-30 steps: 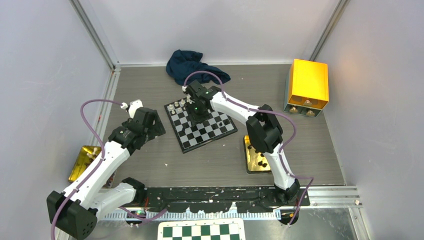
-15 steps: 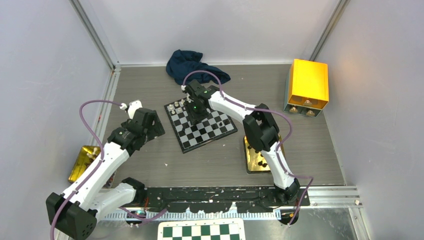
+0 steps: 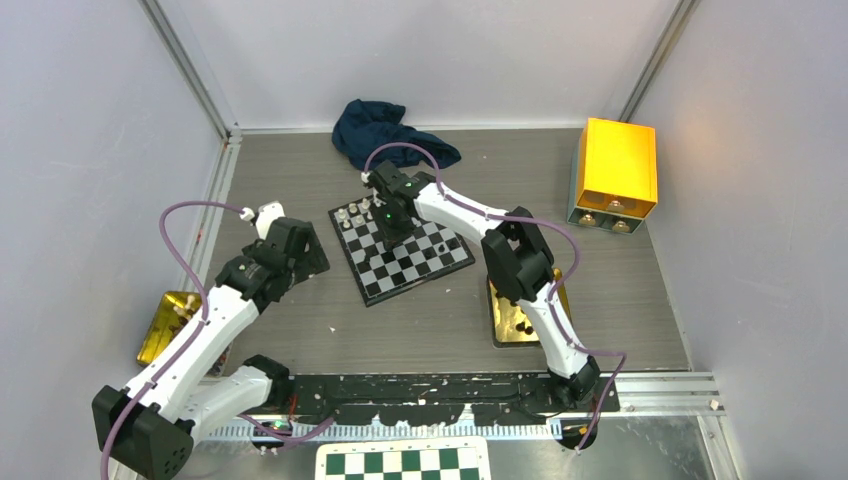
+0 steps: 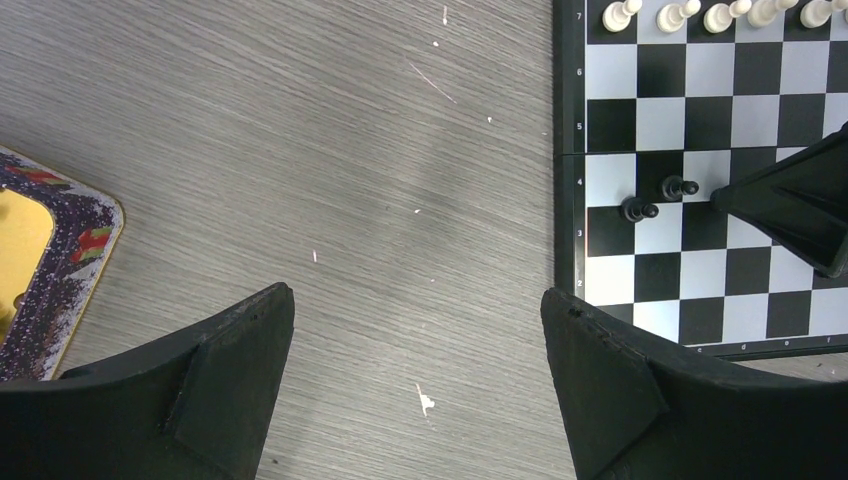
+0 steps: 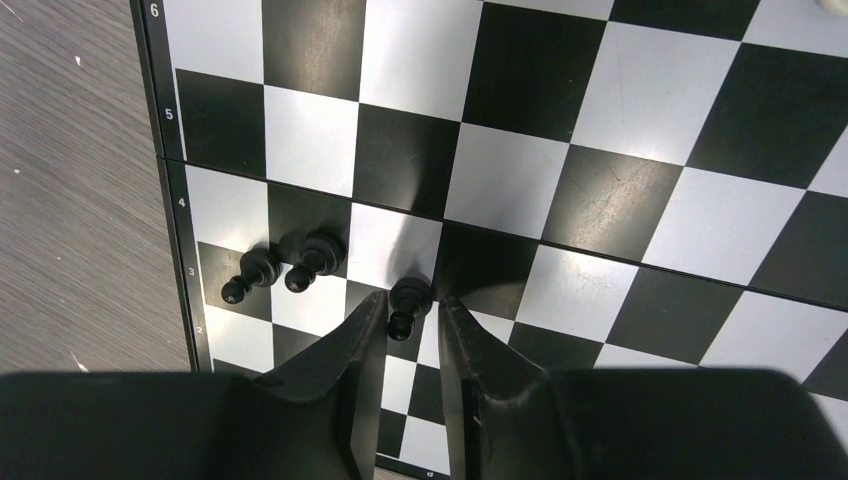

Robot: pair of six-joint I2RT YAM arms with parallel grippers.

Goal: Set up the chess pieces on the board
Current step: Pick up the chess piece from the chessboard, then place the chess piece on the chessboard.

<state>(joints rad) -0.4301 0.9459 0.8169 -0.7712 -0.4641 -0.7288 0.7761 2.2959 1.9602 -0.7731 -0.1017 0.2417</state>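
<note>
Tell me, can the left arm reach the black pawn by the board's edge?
Probably yes. The left gripper hangs open just beside the board, and that pawn stands in the nearest column with nothing between. The right gripper is close by, though.

Lighting was bright, even and diffuse in all three views. Soft glare streaked the board (image 5: 410, 60) in the right wrist view; shadows on the bench (image 3: 300, 180) were faint.

My gripper (image 4: 417, 300) hangs wide open over the table (image 4: 300, 120). To its right is the board (image 4: 690, 100), with white pieces (image 4: 675, 14) along the top row and two black pawns (image 4: 640, 210) near the left edge. A tray (image 4: 40, 250) sits far left.
</note>
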